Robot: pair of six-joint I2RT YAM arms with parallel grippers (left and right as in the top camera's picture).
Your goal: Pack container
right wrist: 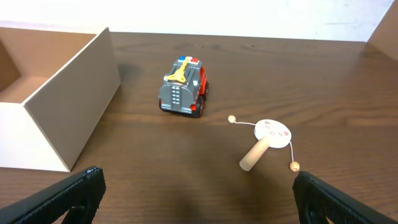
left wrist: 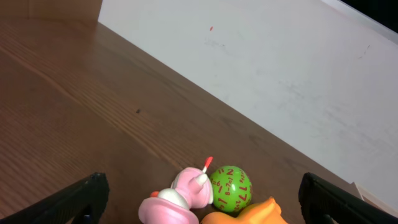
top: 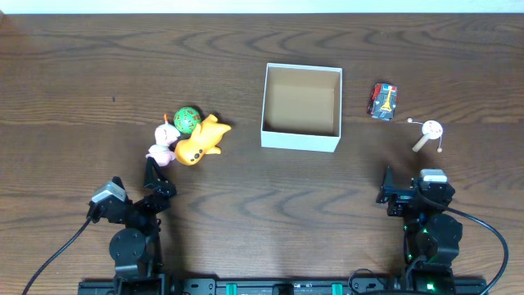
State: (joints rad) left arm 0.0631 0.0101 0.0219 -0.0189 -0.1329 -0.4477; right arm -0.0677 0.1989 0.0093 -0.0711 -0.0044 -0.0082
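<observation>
Left gripper point(left wrist: 202, 194): my two black fingers point(left wrist: 81, 196) are spread wide at the lower corners of the left wrist view. They hold nothing and touch no toy.
Right gripper point(right wrist: 199, 183): my fingers point(right wrist: 74, 190) are released and equally wide apart, with bare table between them.
Container: a square, shallow white cardboard box point(top: 300, 141) with a tan-brown inside and no lid. It sits upright near the middle of the table, ahead of both arms and between the two toy groups. In the right wrist view its near corner point(right wrist: 68, 106) fills the left side.
Table: dark brown wood-grain top point(top: 82, 82).
Left toy group: three pieces clustered left of the box and just ahead of my left gripper.
Pink toy: a small pink and white plastic figure point(top: 164, 141) with a thin red-tipped stick on top. It is nearest my left fingers and centred between them in the left wrist view.
Green ball: a round green ball with red numerals point(top: 187, 120), just beside the pink figure on its far right.
Orange toy: a yellow-orange plastic animal point(top: 201, 139), lying against the ball and the pink figure. I cannot tell which animal it is.
Right toy group: two pieces right of the box, apart from each other.
Truck: a red and grey toy truck point(right wrist: 183, 87), near the box's right wall but not touching it.
Drum: a small wooden hand drum point(right wrist: 264, 142) with a white round face and two beaded strings. It lies on its side, nearer my right gripper than the truck is.
</observation>
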